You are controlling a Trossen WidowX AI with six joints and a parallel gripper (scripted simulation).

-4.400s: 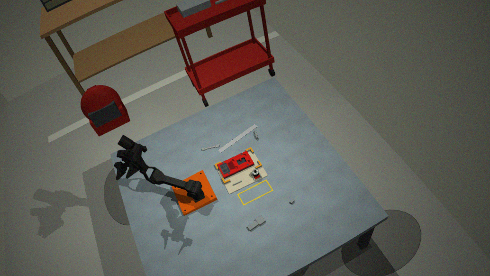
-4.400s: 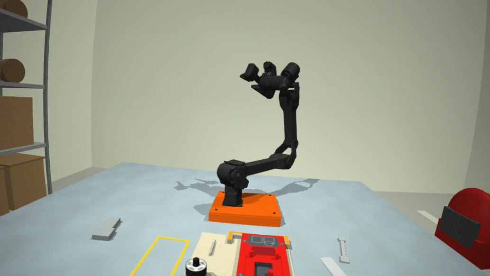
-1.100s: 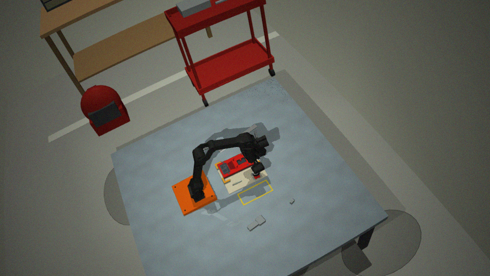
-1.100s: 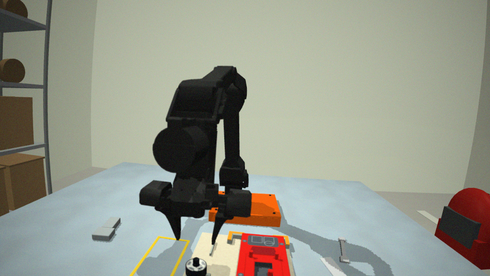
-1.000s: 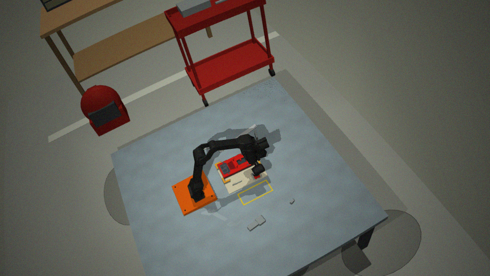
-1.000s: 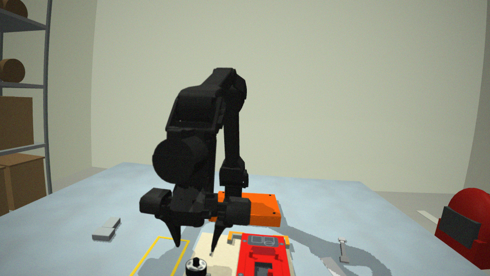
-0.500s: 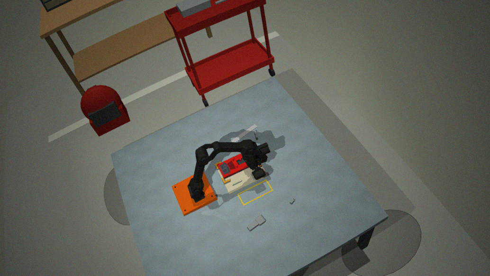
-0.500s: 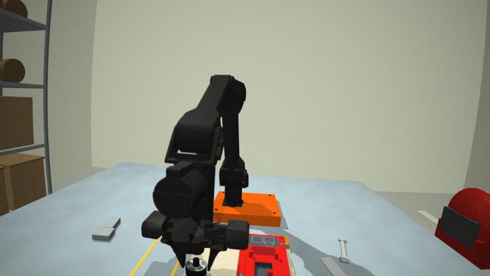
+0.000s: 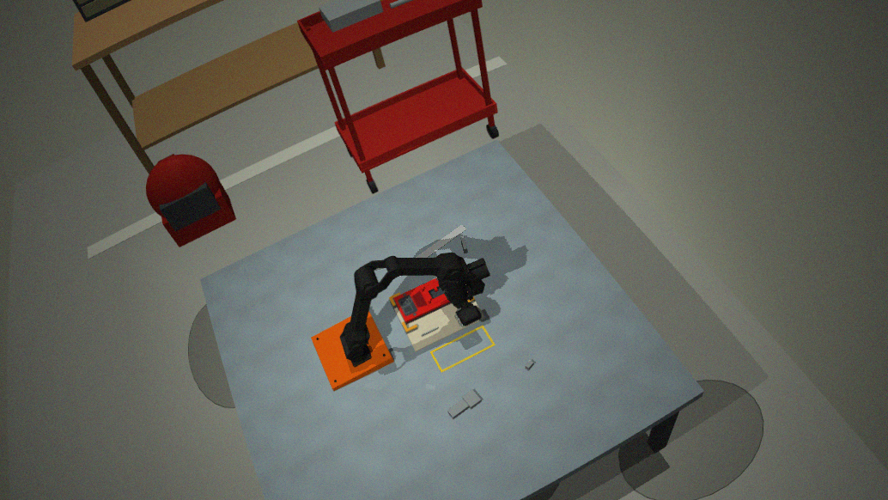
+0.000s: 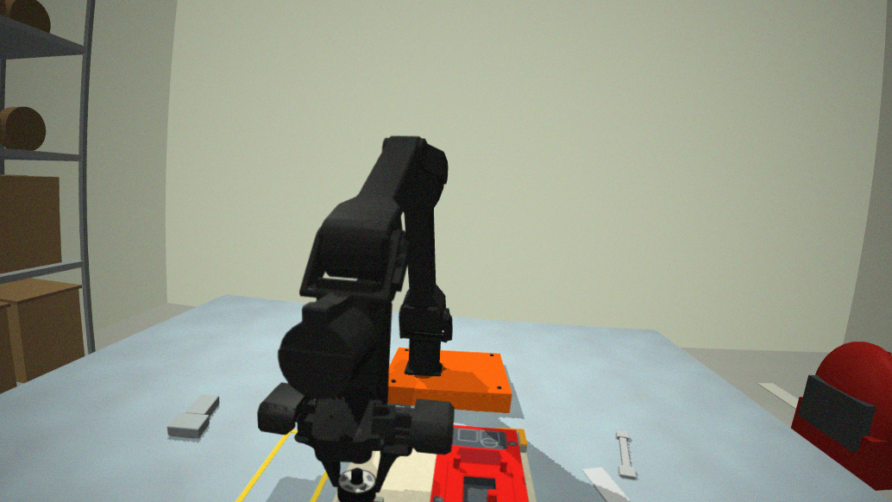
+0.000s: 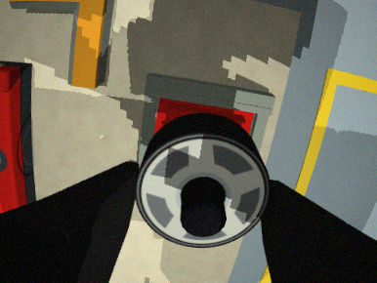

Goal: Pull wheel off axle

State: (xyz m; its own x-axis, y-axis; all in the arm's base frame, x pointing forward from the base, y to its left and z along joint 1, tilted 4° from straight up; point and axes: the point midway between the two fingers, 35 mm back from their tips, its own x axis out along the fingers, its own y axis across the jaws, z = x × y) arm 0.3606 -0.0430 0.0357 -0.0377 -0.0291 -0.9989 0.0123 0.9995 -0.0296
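Note:
The wheel (image 10: 345, 482) (image 11: 205, 164) has a silver spoked face and a black tyre. It is around the upright black axle (image 11: 203, 210), whose top stands out through the hub. Below it, a red block in a grey frame (image 11: 163, 85) (image 9: 422, 343) shows on the cream board (image 11: 83, 127). My gripper (image 10: 359, 483) (image 11: 201, 184) is shut on the wheel, one finger at each side of the tyre. The marked area, a yellow outline (image 9: 467, 358) (image 10: 264, 465) (image 11: 318, 122), lies on the table beside the board. How high the wheel sits on the axle is hard to tell.
A red panel (image 9: 417, 305) (image 10: 446, 467) lies on the board beside the wheel, with an orange bracket (image 11: 88, 49) near it. Grey blocks (image 9: 459, 407) (image 10: 188, 425) lie beyond the marked area, and a small grey piece (image 9: 530, 364) lies to its right in the top view.

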